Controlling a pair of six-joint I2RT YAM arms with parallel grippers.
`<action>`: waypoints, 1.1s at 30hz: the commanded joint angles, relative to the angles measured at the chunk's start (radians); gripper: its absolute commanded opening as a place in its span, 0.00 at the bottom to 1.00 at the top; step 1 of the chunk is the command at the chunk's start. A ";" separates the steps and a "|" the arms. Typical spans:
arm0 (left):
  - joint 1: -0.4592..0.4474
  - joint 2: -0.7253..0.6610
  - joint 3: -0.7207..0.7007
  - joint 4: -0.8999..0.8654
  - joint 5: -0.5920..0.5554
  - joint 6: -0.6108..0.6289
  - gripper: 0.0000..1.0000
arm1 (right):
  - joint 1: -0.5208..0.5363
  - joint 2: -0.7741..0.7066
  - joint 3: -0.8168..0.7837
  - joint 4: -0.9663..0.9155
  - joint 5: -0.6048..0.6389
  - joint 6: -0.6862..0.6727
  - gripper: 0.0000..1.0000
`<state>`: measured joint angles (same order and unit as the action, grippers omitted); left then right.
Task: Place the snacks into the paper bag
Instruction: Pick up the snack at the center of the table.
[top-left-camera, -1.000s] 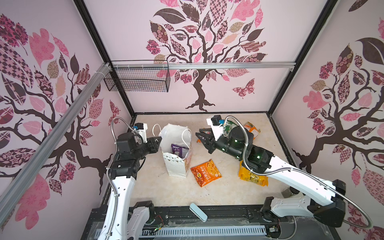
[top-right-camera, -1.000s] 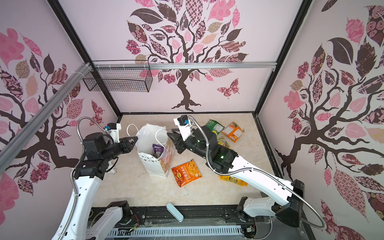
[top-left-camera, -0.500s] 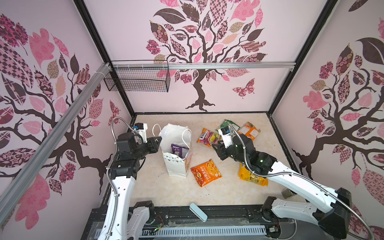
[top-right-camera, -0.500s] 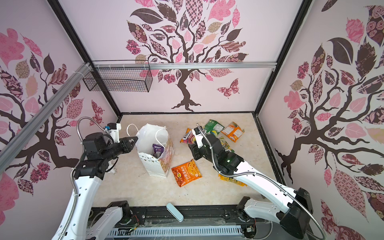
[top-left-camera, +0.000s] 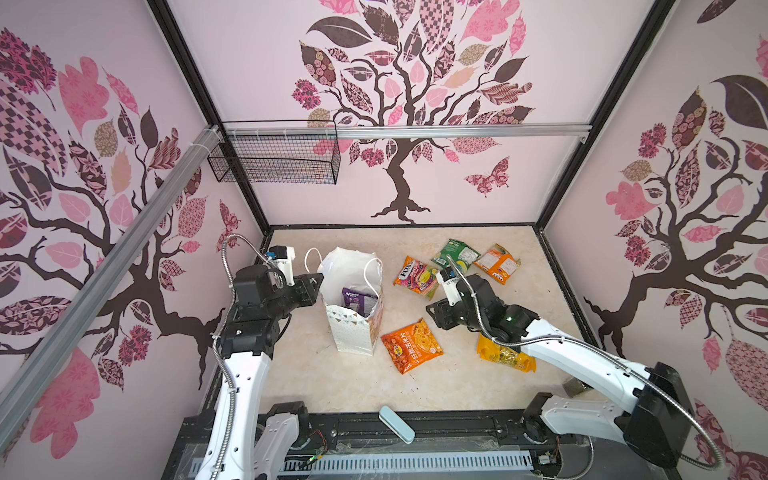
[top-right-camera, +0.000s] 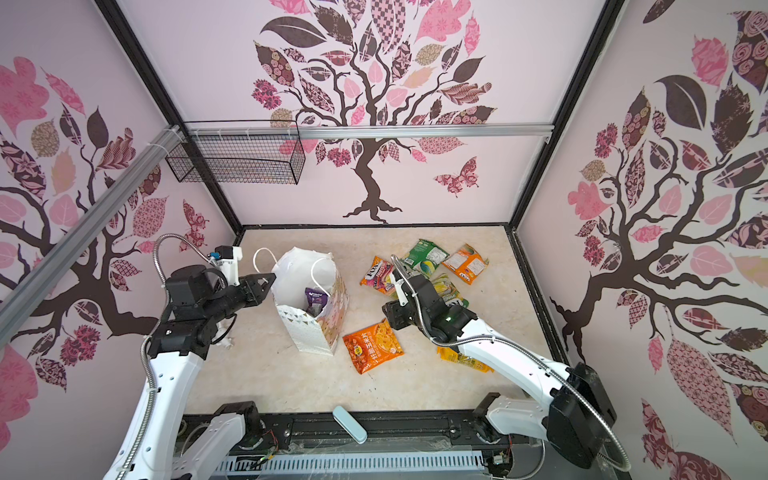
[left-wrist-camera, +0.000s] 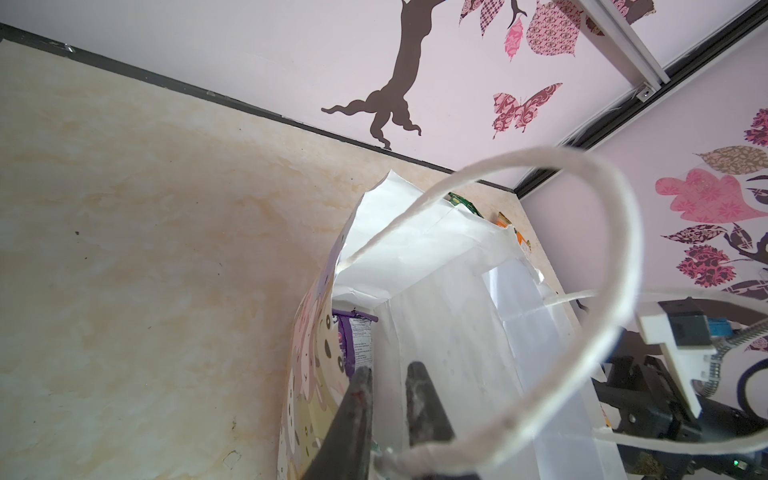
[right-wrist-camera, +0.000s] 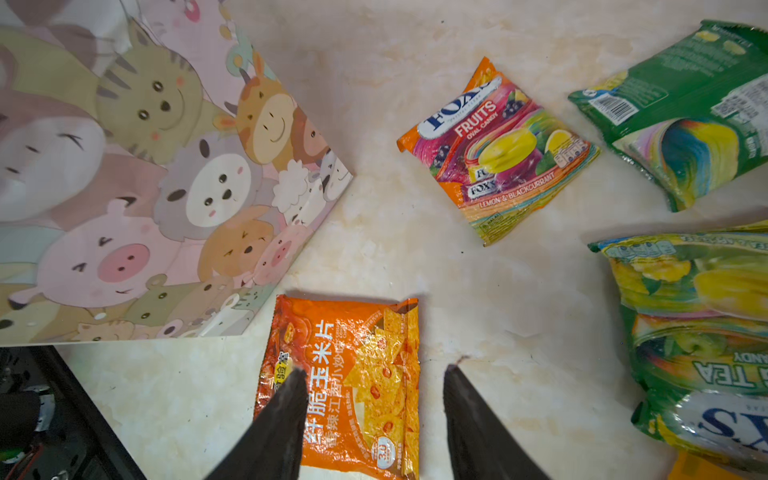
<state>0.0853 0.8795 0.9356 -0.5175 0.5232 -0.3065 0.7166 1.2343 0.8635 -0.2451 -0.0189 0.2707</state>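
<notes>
Upright white dotted paper bag (top-left-camera: 351, 332) stands left of centre, purple packet (top-left-camera: 358, 297) inside. Orange crinkly chip packet (top-left-camera: 411, 345) lies flat just beside it: probably light, slippery, soft; pinch its sealed edge. Your left gripper (left-wrist-camera: 390, 368) clamps bag rim, jaws narrow. Right gripper (right-wrist-camera: 374, 370) above packet, jaws apart, empty.
</notes>
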 joint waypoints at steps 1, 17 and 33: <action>0.004 -0.002 -0.018 0.008 -0.004 0.013 0.20 | -0.002 0.052 -0.003 -0.034 -0.035 -0.006 0.57; 0.005 -0.005 -0.020 0.008 -0.007 0.012 0.20 | -0.019 0.257 -0.014 -0.040 -0.125 -0.021 0.66; 0.004 -0.001 -0.018 0.006 -0.005 0.012 0.20 | -0.073 0.386 -0.016 0.010 -0.241 -0.030 0.67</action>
<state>0.0853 0.8795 0.9356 -0.5175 0.5205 -0.3065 0.6453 1.5970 0.8154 -0.2356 -0.2295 0.2615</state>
